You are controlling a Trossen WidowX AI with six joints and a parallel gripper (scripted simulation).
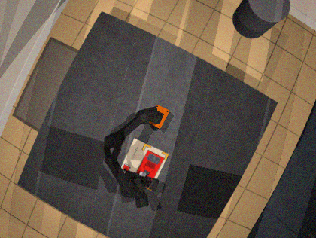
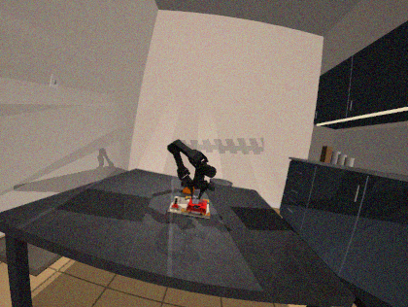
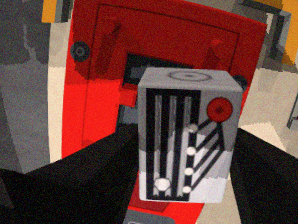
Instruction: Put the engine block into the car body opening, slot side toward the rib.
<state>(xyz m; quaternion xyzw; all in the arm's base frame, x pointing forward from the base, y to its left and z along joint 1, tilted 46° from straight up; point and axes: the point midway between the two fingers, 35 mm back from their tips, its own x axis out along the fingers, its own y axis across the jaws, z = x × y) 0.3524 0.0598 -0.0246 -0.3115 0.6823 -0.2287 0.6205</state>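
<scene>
The red car body (image 1: 152,171) (image 2: 196,209) (image 3: 95,110) lies on a pale board. In the wrist view, its dark opening (image 3: 145,62) shows beyond the block and to its left, with a small red rib (image 3: 128,96) at the left edge. The rest of the opening is hidden behind the block. My gripper (image 3: 187,145) is shut on the grey engine block (image 3: 172,77), with a finger on each side. The block is upright above the car body; its black-striped face with a red disc faces the camera. Its height over the opening cannot be told.
The pale board (image 1: 129,160) (image 3: 56,100) has yellow corner brackets (image 1: 164,155). The orange arm base (image 1: 163,121) (image 2: 187,190) stands behind it on the dark table (image 1: 94,75) (image 2: 117,233). The arm bends around the board's left side in the top view.
</scene>
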